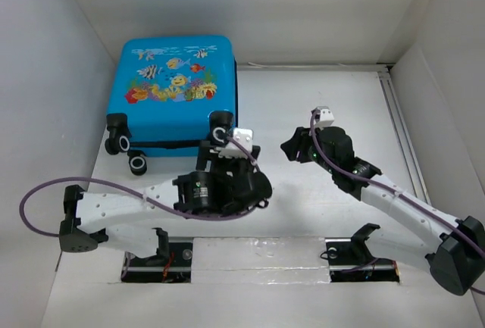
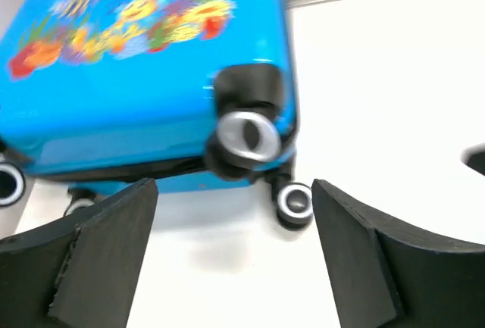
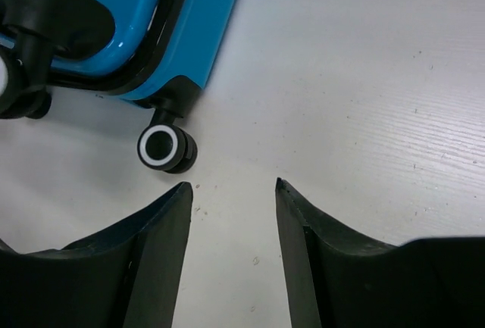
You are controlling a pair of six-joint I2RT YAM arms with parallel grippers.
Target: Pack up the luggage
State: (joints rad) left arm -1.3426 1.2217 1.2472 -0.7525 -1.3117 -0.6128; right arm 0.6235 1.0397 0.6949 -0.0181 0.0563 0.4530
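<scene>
The luggage (image 1: 176, 89) is a bright blue hard-shell suitcase lying shut at the back left of the white table (image 1: 303, 192), fish face up, wheels toward me. My left gripper (image 1: 220, 150) is open and empty, just in front of its near right wheels. In the left wrist view the left gripper (image 2: 235, 185) faces the luggage (image 2: 144, 78), with a black-and-white wheel (image 2: 294, 201) near its right finger. My right gripper (image 1: 290, 148) is open and empty to the right of the suitcase. In the right wrist view the right gripper (image 3: 233, 184) hovers over bare table beside the luggage's corner (image 3: 182, 17) and a wheel (image 3: 159, 146).
White walls (image 1: 53, 78) enclose the table on the left, back and right. A grey rail (image 1: 402, 131) runs along the right side. A purple cable (image 1: 45, 188) loops from the left arm. The arm bases (image 1: 261, 256) sit at the near edge.
</scene>
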